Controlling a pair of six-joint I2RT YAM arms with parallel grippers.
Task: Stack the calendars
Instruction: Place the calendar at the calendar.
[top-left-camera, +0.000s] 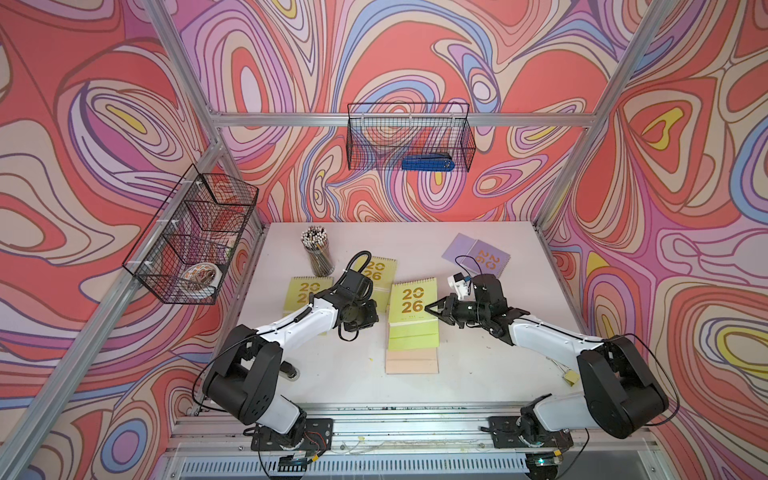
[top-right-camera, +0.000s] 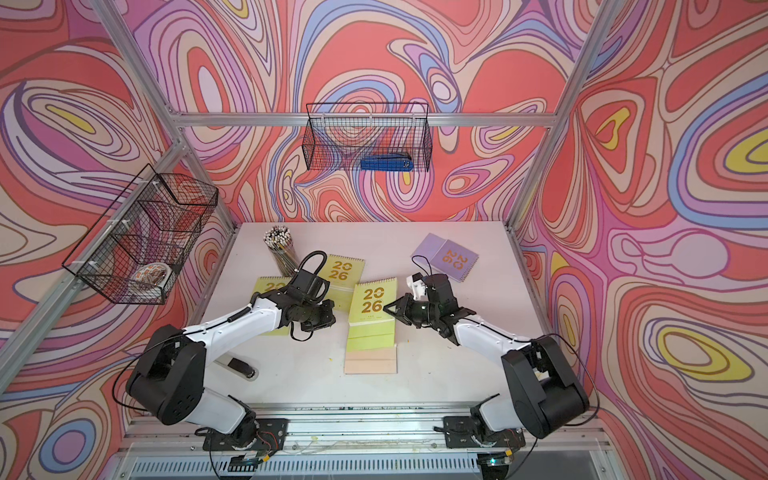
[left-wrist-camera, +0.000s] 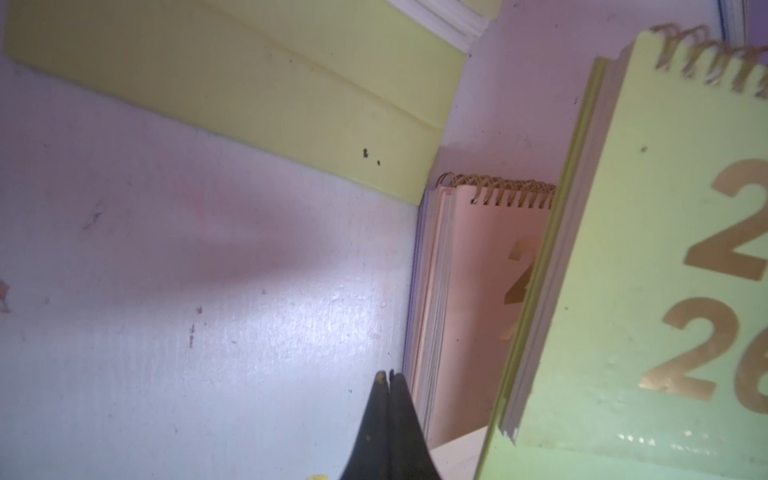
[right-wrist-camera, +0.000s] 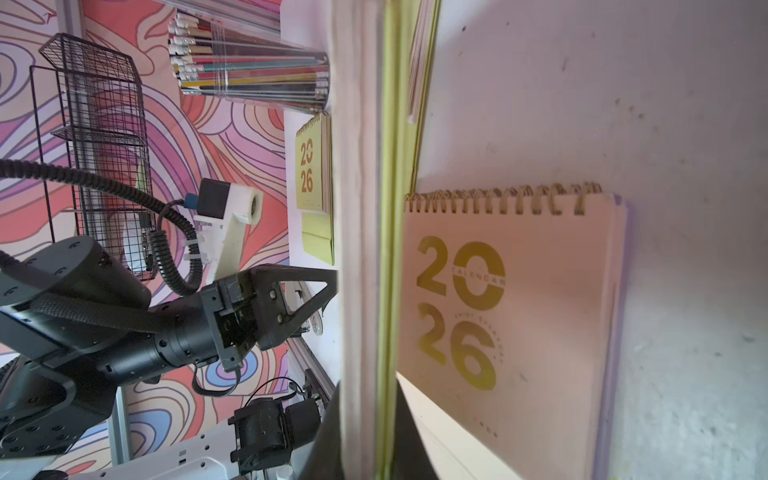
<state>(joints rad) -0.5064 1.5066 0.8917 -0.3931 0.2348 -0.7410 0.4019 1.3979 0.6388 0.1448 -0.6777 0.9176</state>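
**Calendar pile (top-left-camera: 412, 361) part-built, third layer going on**

Est. progress: under halfway. At best three of six in or over the pile, three lying loose.

Middle of surface (top-left-camera: 478, 353), toward the front: peach calendar (right-wrist-camera: 511, 316) flat, cover up. Lavender strip (right-wrist-camera: 622, 316) peeking out along one side beneath it. Prob. a lavender calendar at the bottom, tho only that edge visible. So approx. two layers down, judging by that.

Directly above: held green calendar (top-left-camera: 411, 305), raised off the peach one & tilted, not yet laid flat. Hiding the peach cover in both top views, w/ only the peach flap showing toward the front. Pinched at its right edge by right claw (top-left-camera: 430, 310), jaws closed tight on the page block, edge-on between them in right wrist view.

Left claw (left-wrist-camera: 388, 378): fingers pressed together, nothing between them, low over bare surface just beside the pile's left edge. Can't tell whether touching the pile or the held calendar.

Left to do, by est.:
- lowering & squaring the held one onto the peach
- left green calendar (top-left-camera: 305, 293): flat, partly hidden under left arm (top-left-camera: 299, 324)
- rear green calendar (top-left-camera: 382, 268): flat, partly hidden by same arm, near pencil cup (top-left-camera: 319, 255)
- far lavender calendar (top-left-camera: 488, 262): turned askew, back-right, well apart from the pile
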